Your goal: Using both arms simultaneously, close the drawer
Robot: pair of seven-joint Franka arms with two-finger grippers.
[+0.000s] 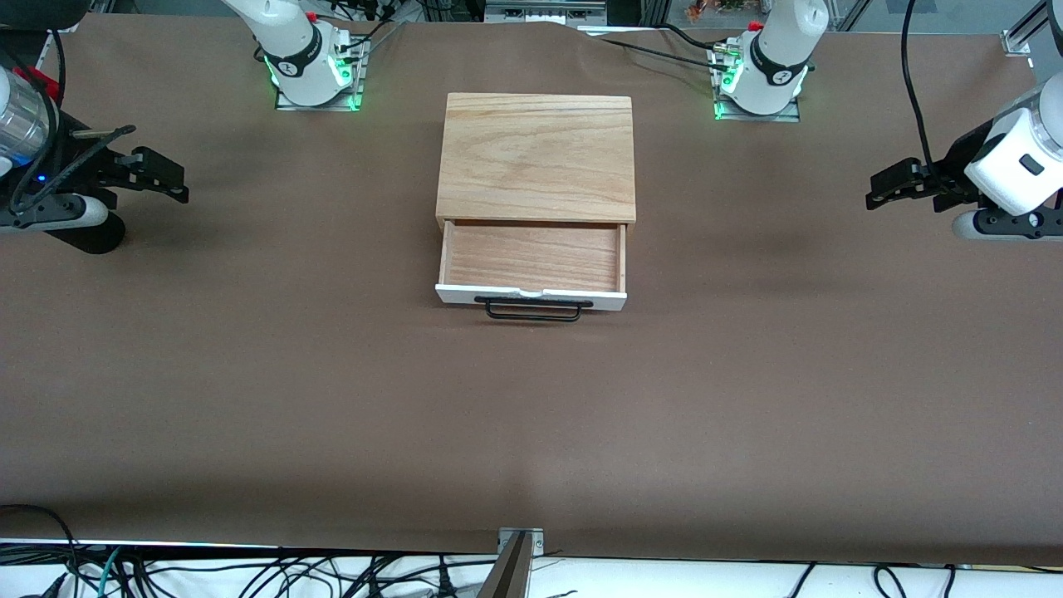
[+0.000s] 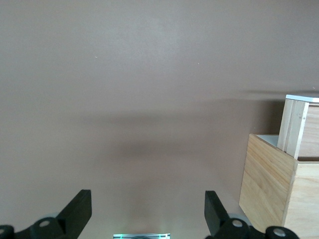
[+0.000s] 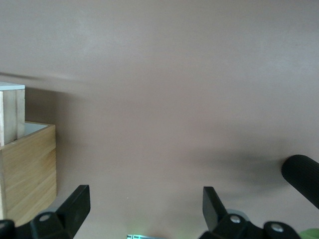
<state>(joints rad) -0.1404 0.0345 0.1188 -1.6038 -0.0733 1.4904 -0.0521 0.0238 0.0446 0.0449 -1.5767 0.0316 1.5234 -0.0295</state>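
Observation:
The drawer (image 1: pixel 531 257) stands pulled out of the small wooden box (image 1: pixel 537 158) toward the front camera. Its light-wood tray is empty; its white front panel (image 1: pixel 531 295) carries a black wire handle (image 1: pixel 533 310). My right gripper (image 1: pixel 174 184) is open and empty above the table toward the right arm's end, well apart from the box. My left gripper (image 1: pixel 876 191) is open and empty above the table toward the left arm's end. The left wrist view shows its open gripper (image 2: pixel 148 206), the box's side (image 2: pixel 269 189) and the drawer's side (image 2: pixel 298 127). The right wrist view shows its open gripper (image 3: pixel 144 201) and the box (image 3: pixel 27 164).
The brown table cover (image 1: pixel 531 432) is bare around the box. The arm bases (image 1: pixel 311 71) (image 1: pixel 760 79) glow green farther from the front camera than the box. A black rounded object stands on the table below my right gripper. Cables hang along the table's front edge (image 1: pixel 249 573).

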